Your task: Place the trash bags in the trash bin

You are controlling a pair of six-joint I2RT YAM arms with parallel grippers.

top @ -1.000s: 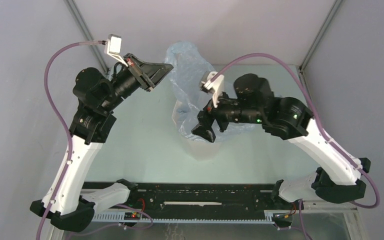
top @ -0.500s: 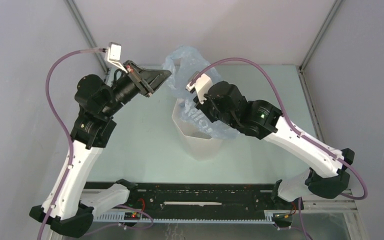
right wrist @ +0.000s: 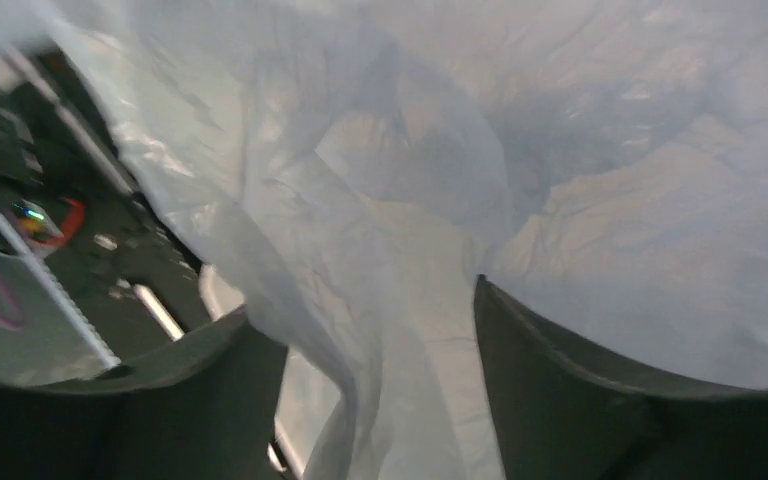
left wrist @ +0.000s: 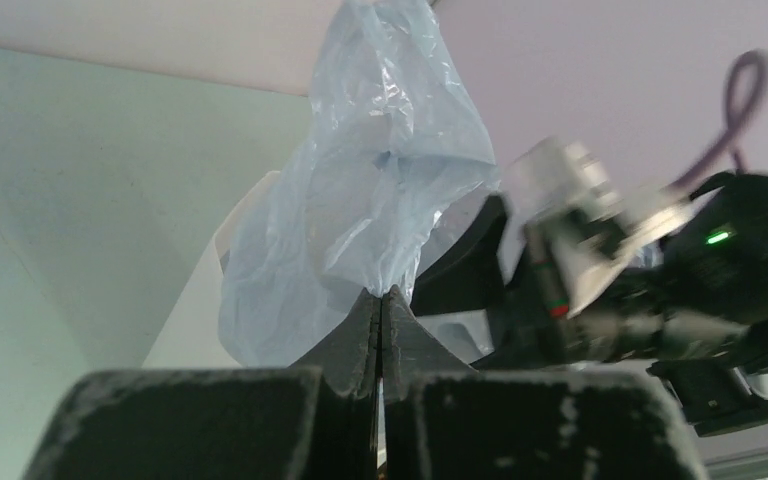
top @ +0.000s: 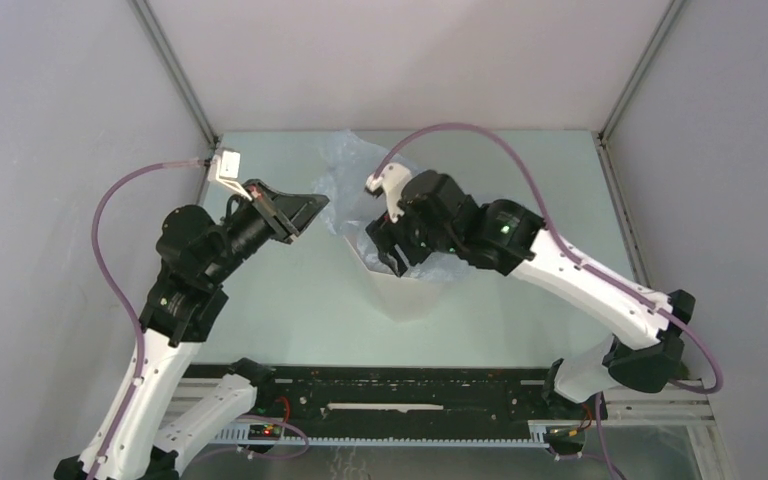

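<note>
The pale-blue trash bag (top: pixel 345 175) hangs over the far rim of the white faceted trash bin (top: pixel 400 295) and into its mouth. My left gripper (top: pixel 312 205) is shut on a pinch of the bag's edge just left of the bin. In the left wrist view the closed fingertips (left wrist: pixel 382 296) grip the film (left wrist: pixel 380 170) beside the bin wall (left wrist: pixel 195 310). My right gripper (top: pixel 385 250) reaches down into the bin mouth over the bag. In the right wrist view its jaws are open (right wrist: pixel 380 340), with wrinkled film (right wrist: pixel 410 200) lying between and around the fingers (right wrist: pixel 560 380).
The bin stands mid-table between the two arms. The enclosure's grey walls and metal corner posts (top: pixel 175 75) stand close behind. The black rail (top: pixel 400 390) runs along the near edge. A purple cable (top: pixel 460 130) arcs over the right arm.
The left gripper has come down and nearer, pulling the bag lower. The right arm has swung left and dipped its gripper into the bin mouth, pressing the bag down.
</note>
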